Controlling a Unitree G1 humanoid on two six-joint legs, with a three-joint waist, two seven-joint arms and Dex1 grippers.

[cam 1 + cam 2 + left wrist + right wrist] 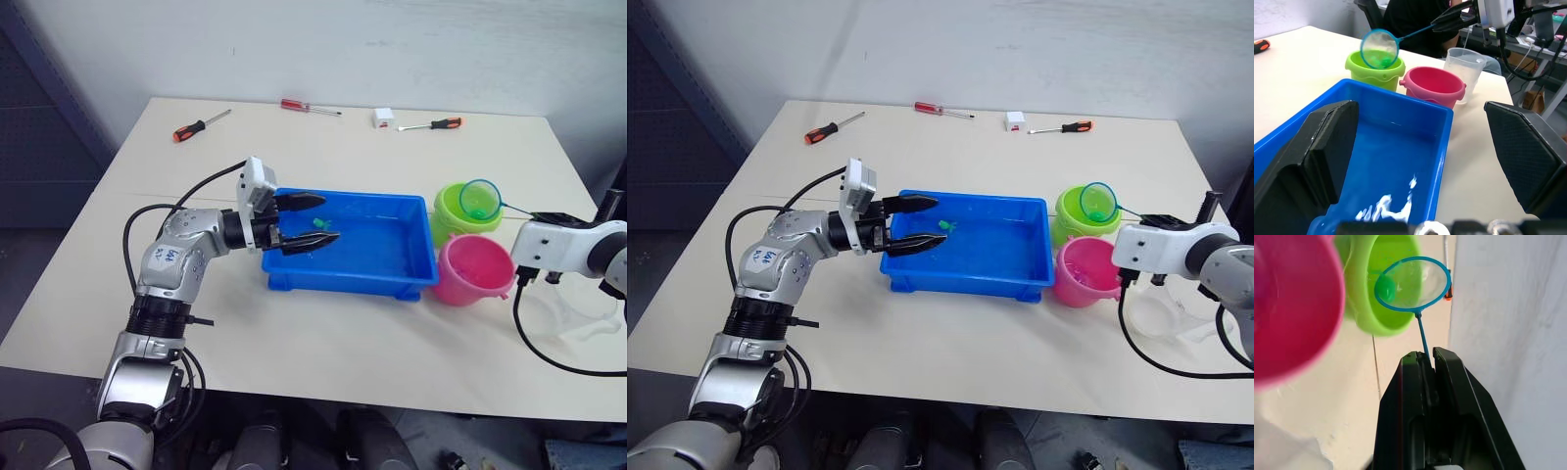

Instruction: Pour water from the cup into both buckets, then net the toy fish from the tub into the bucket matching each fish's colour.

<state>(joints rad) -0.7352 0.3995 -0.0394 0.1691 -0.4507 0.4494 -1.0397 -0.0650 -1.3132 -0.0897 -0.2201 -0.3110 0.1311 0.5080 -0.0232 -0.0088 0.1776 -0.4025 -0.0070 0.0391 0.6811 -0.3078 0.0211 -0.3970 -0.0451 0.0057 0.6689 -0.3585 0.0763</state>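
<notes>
Left tool (312,221) fingers spread apart, hovering over the left end of the blue tub (392,277). One small green fish (319,224) lies in the tub below the fingertips. Net (480,200) hoop held over the green bucket (453,208), a green fish in the mesh. Pink bucket (472,268) just in front of the green one, touching the tub's right end. Clear cup (588,311) right of pink bucket. Three screwdrivers (201,125) and a white box (383,117) along the counter's (323,343) far edge.
</notes>
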